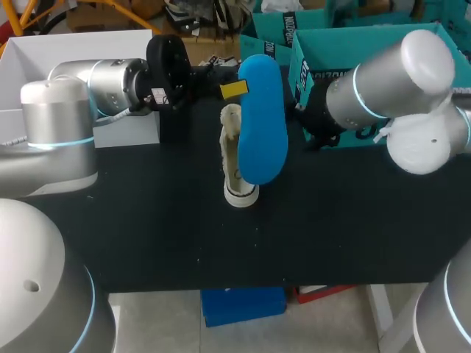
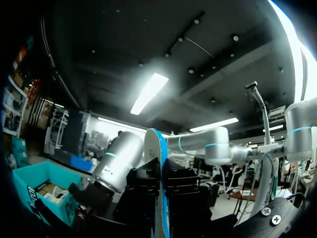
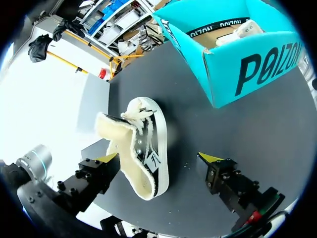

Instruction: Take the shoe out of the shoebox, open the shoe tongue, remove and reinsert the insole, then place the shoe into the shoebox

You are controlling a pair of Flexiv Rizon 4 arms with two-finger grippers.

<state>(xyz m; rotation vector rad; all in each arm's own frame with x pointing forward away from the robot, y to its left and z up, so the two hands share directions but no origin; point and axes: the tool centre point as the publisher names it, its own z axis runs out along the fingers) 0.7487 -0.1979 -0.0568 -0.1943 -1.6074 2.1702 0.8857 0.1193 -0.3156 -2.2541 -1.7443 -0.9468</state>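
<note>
Insole (image 2: pixel 154 148), blue, upright: clamped in my left gripper (image 2: pixel 162 198). Shoe (image 3: pixel 141 148): on table (image 3: pixel 277 148), between my right gripper's (image 3: pixel 158 157) spread fingers. Shoebox (image 3: pixel 237 59): behind. Step, as judged: insole out; reinsertion next, needing toe-first aim into the opening.

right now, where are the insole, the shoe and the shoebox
insole (image 1: pixel 263 121), head view, middle of its blue face
shoe (image 3: pixel 124 148), right wrist view, fleecy lining at its opening
shoebox (image 3: pixel 257 64), right wrist view, teal outer wall
</note>
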